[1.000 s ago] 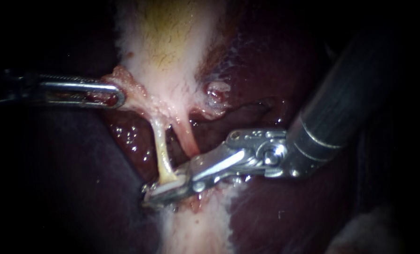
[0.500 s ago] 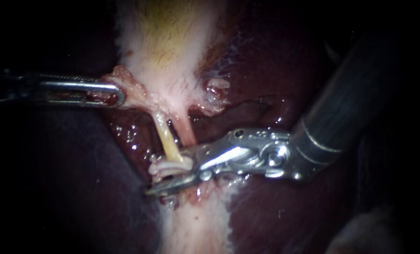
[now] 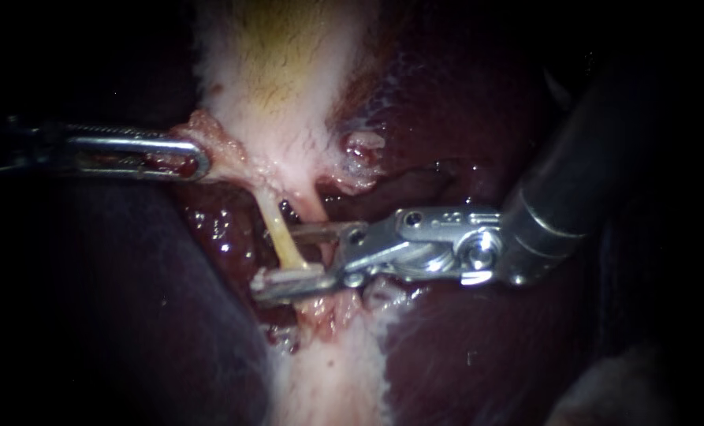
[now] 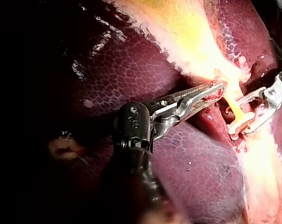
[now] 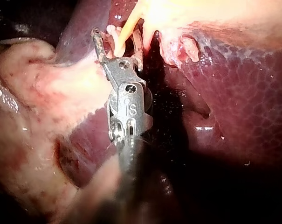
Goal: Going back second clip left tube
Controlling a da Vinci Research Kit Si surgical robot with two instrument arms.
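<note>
The gallbladder is pinched by the left instrument. The left tube's clip is seen between the right instrument's wide jaws.

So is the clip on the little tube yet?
Looks done: a white clip sits across the left tube. In hand: the right instrument has its jaws open around it, while the left instrument grips the gallbladder. Left: drawing the right instrument clear.
</note>
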